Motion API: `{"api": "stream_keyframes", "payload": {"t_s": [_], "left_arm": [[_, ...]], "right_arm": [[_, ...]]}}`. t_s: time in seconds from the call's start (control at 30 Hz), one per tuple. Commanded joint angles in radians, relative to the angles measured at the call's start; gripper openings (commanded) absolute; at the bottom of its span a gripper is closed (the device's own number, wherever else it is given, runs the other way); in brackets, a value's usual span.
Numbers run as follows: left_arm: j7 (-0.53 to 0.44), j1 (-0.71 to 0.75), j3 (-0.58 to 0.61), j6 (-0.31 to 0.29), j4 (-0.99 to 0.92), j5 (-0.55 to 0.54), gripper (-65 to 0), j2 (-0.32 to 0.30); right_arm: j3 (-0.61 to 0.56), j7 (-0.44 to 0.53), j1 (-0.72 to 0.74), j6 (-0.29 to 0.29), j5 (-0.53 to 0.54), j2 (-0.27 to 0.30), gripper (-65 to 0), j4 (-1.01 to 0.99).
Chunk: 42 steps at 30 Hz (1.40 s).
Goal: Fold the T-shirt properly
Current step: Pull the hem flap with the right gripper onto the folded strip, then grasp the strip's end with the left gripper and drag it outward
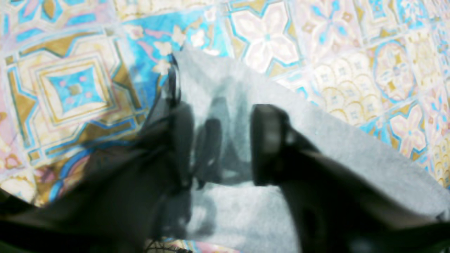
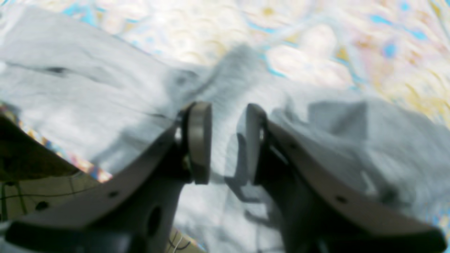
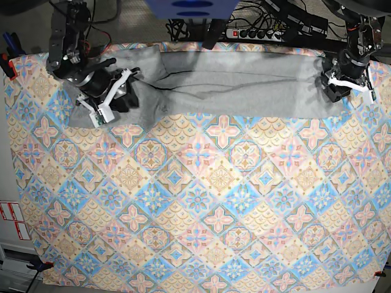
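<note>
Right up against the lens on the right wrist view, the right gripper (image 2: 228, 144) has its two dark fingers (image 2: 200, 140) spread with a clear gap, rumpled grey cloth showing between them but not pinched. On the base view that same gripper (image 3: 113, 97) sits at the table's far-left, its arm angling down from the top corner, black fingers pointing toward the near side over a bunched end of the T-shirt (image 3: 235, 85). Moving across, the T-shirt stretches as a long grey band along the far edge of the tablecloth (image 3: 201, 207), plain side up, creased near the left. Over at far right, the left gripper (image 3: 349, 85) comes down steeply onto the shirt's other end. Its wrist view is blurry: dark fingers (image 1: 267, 140) straddle a grey corner of the shirt (image 1: 351, 154), partly apart; whether they pinch the cloth, I cannot tell.
</note>
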Motion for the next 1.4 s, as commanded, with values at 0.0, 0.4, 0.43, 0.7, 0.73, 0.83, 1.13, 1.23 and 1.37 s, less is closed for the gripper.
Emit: {"api": "stream_keyframes", "payload": {"t_s": [0.0,0.4,0.43,0.7,0.73,0.83,1.13,1.23,1.37], "left_arm": [[-0.016,0.011,-0.029,-0.003,-0.009,-0.001,-48.5,-0.021],[-0.01,-0.032,-0.036,-0.003,-0.152,-0.001,-32.3,-0.059],[0.002,-0.032,-0.036,-0.003,-0.151,-0.003,-30.9,-0.059],[0.044,-0.033,-0.038,-0.004,-0.146,-0.004,-28.8,-0.064],[0.045,-0.036,-0.038,-0.004,-0.131,-0.004,-28.8,-0.064],[0.053,-0.033,-0.036,-0.004,-0.055,0.002,-28.8,-0.061],[0.117,-0.076,-0.036,-0.004,-0.077,0.007,-28.7,-0.062],[0.117,-0.101,-0.036,-0.004,-0.12,0.007,-28.7,-0.062],[0.117,-0.129,-0.035,-0.004,-0.161,0.007,-28.7,-0.062]], "right_arm": [[-0.01,0.021,0.015,0.002,0.016,0.007,-48.5,0.016],[-0.041,0.02,0.033,0.002,0.016,0.007,-48.5,0.015],[-0.041,0.018,0.033,0.002,0.016,0.007,-48.5,0.015],[-0.041,0.02,0.033,0.002,0.016,0.007,-48.5,0.015],[-0.041,0.02,0.033,0.002,0.016,0.007,-48.5,0.015],[-0.041,0.02,0.033,0.002,0.016,0.007,-48.5,0.015],[-0.042,0.021,0.033,0.002,0.016,0.007,-48.5,-0.013],[-0.042,0.021,0.033,0.002,0.016,0.007,-48.5,-0.013],[-0.042,0.021,0.033,0.002,0.016,0.007,-48.5,-0.013]]}}
